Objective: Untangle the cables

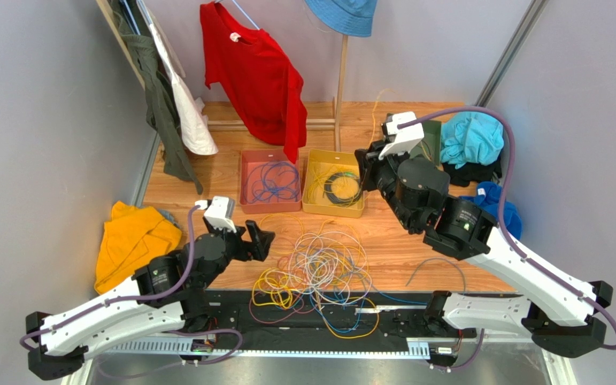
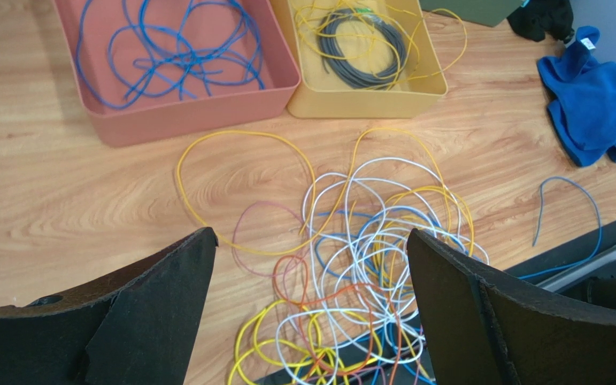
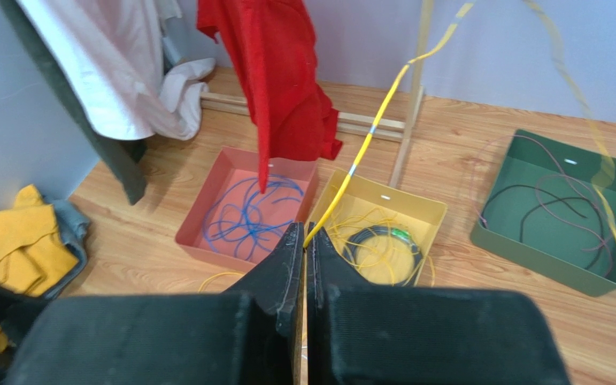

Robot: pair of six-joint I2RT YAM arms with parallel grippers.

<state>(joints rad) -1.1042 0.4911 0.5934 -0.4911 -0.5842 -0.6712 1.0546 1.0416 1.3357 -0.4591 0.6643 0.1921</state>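
Top external view: the tangle of cables (image 1: pixel 319 269) lies on the wooden table (image 1: pixel 207 184) between the two arms, and its near loops spill over the table's front edge.
Tangle's axis: none clear; the loops run every way, with one wide yellow loop reaching left and away.
Left gripper (image 1: pixel 252 241): just left of the tangle, fingers wide apart, nothing between them.
Right gripper (image 1: pixel 367 172): by the right side of the yellow bin (image 1: pixel 334 212), fingers pressed together on a yellow cable (image 3: pixel 367 136).
Right wrist view only: the held cable climbs from the fingertips, away and rightward, out of the top of the frame; a second stretch comes down over the green bin (image 3: pixel 528 257).
Left wrist view only: a lone blue cable (image 2: pixel 564 179) lies right of the tangle; a grey coil (image 2: pixel 363 48) sits in the yellow bin.
Writing: small white tags on the bin walls, too small to read.
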